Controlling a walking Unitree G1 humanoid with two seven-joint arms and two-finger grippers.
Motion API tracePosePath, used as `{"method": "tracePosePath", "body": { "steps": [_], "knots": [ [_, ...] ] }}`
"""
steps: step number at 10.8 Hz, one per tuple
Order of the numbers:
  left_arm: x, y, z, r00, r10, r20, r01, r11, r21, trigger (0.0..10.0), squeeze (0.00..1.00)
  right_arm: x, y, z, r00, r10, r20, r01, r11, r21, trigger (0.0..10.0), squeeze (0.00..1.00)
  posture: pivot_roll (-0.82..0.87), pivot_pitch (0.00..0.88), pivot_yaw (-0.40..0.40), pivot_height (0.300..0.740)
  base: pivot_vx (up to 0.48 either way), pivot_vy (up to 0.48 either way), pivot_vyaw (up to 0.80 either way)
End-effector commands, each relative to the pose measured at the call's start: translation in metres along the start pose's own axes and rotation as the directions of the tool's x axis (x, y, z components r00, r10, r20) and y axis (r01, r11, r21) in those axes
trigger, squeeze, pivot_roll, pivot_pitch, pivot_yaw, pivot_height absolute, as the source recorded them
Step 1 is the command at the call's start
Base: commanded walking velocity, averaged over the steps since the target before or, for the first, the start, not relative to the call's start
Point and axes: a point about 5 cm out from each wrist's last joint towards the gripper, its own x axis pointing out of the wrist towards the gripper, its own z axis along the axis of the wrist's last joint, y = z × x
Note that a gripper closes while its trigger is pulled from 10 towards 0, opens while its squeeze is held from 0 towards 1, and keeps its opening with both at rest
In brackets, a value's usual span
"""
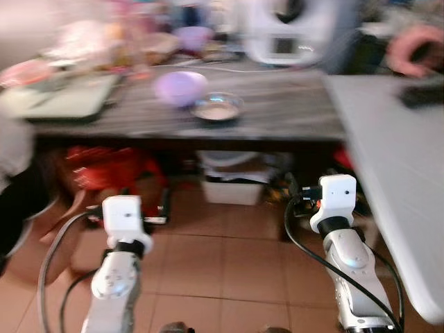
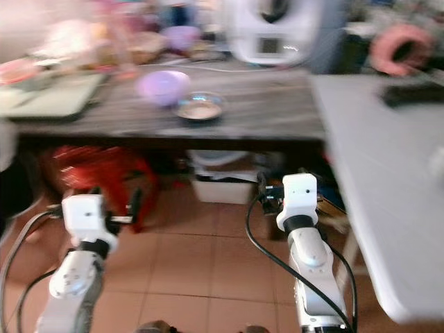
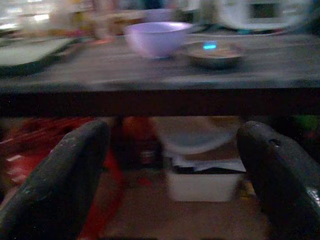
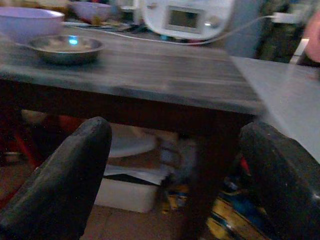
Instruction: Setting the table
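Bowl (image 1: pixel 180 87) left of dish (image 1: pixel 216 107)

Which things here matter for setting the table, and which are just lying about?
For the job:
- purple bowl
- metal dish beside it
- dark wooden table
- grey table

Lying about:
- white kitchen machine
- green tray
- red stool under the table
- white box under the table
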Motion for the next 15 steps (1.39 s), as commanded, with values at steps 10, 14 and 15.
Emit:
{"method": "tracePosePath", "body": {
  "steps": [10, 14, 15],
  "knots": [
    [0.001, -0.001, 0.002, 0.999, -0.042, 0.017, 0.042, 0.999, -0.012, 10.0, 0.00, 0.013, 0.000, 0.012, 0.999, 0.038, 0.022, -0.039, 0.998, 0.052, 10.0, 0.00, 0.04, 0.000, 0.034, 0.740, 0.000, -0.195, -0.16],
    [-0.002, 0.000, 0.002, 0.999, -0.044, 0.011, 0.044, 0.999, -0.007, 10.0, 0.00, 0.015, 0.005, 0.012, 0.998, 0.068, -0.006, -0.067, 0.997, 0.046, 10.0, 0.00, 0.04, 0.004, 0.033, 0.740, 0.000, -0.294, 0.00],
    [-0.003, -0.001, 0.002, 0.999, -0.047, 0.010, 0.047, 0.999, -0.008, 10.0, 0.00, 0.017, 0.005, 0.014, 0.998, 0.063, 0.005, -0.063, 0.998, -0.013, 10.0, 0.00, 0.04, 0.011, 0.031, 0.740, 0.000, -0.311, 0.00]
  ]
}}
